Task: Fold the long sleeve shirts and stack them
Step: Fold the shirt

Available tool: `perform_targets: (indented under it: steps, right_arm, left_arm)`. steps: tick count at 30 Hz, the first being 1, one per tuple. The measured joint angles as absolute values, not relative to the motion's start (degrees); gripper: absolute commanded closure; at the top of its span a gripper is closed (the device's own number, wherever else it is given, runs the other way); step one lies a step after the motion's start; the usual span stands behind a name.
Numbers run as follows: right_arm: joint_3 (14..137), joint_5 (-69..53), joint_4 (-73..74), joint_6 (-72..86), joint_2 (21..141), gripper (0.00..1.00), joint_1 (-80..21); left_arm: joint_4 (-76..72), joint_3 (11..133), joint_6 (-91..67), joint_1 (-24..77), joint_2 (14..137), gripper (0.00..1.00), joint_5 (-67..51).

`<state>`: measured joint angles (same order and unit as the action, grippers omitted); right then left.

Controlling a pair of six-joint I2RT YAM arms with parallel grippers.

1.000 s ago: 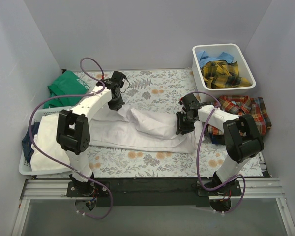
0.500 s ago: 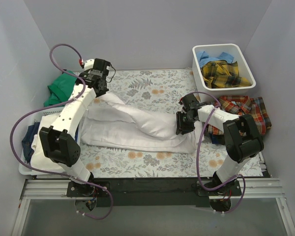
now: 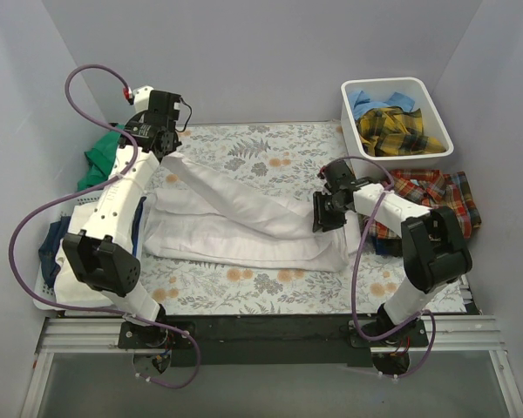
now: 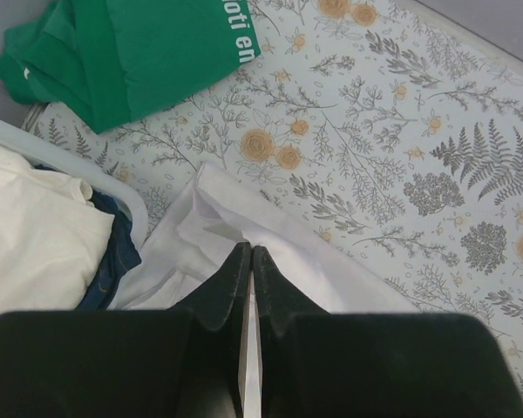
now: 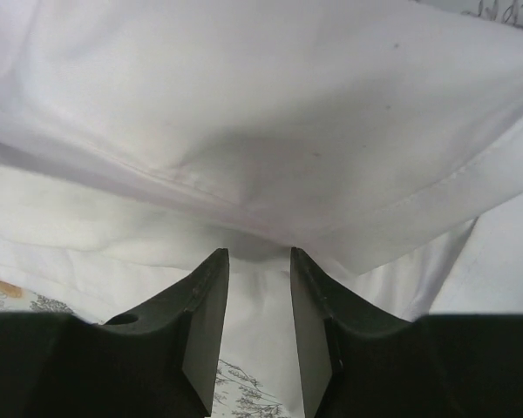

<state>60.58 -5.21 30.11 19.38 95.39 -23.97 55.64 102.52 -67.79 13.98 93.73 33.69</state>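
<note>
The white long sleeve shirt [image 3: 244,233] lies folded lengthwise across the middle of the floral cover. One sleeve [image 3: 231,196] is stretched diagonally up to the far left. My left gripper [image 3: 161,150] is shut on that sleeve's end [image 4: 211,187], with white cloth pinched between the jaws. My right gripper [image 3: 321,223] rests at the shirt's right end, its jaws apart and white cloth [image 5: 270,131] just beyond the tips. The red plaid shirt [image 3: 436,193] lies at the right. The yellow plaid shirt [image 3: 397,131] and the light blue one [image 3: 366,98] sit in the bin.
A white bin [image 3: 438,111] stands at the back right. A green garment [image 3: 100,161] lies at the far left beside the wall. A white basket [image 3: 42,300] at the near left holds white and navy cloth. Grey walls close in three sides.
My left arm has swung back and to the left, drawing the white sleeve out from over the shirt body into a taut diagonal. The right arm has stayed put.
</note>
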Motion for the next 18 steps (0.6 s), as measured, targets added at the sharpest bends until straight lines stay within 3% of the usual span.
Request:
perform_targets:
  steps: [6, 10, 18]
  right_arm:
    - [61.63, -4.84, 28.99, 17.76, 88.29, 0.51, -23.97]
    - [62.24, -5.89, 26.39, 17.28, 83.33, 0.41, -23.94]
    - [67.48, -15.57, 22.96, 13.78, 91.92, 0.32, -23.83]
  left_arm:
    - [55.51, 100.09, -68.18, 13.96, 93.71, 1.0, 32.23]
    - [55.0, 100.09, -68.25, 13.93, 93.27, 1.0, 31.35]
    - [55.13, 100.09, -68.99, 13.93, 91.11, 1.0, 30.44]
